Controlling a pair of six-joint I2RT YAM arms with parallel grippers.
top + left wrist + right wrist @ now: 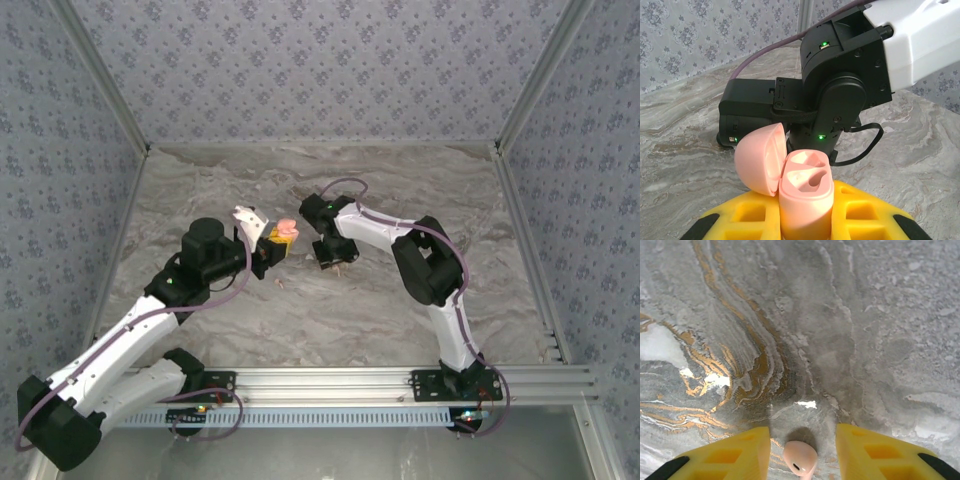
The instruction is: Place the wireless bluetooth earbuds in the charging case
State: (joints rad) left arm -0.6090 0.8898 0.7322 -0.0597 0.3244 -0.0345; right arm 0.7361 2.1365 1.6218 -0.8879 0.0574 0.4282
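Near the open-lidded charging case clamped in the left gripper, a pink earbud lies on the table between the right gripper's parted jaws, which should centre, then close gently on its bulb.

One pink case with two wells, lid open, sits in the left pincer. One pink earbud lies on the worktop between the parted fingers of the right pincer. One tiny pale bit lies near the left pincer, too small to tell what it is.
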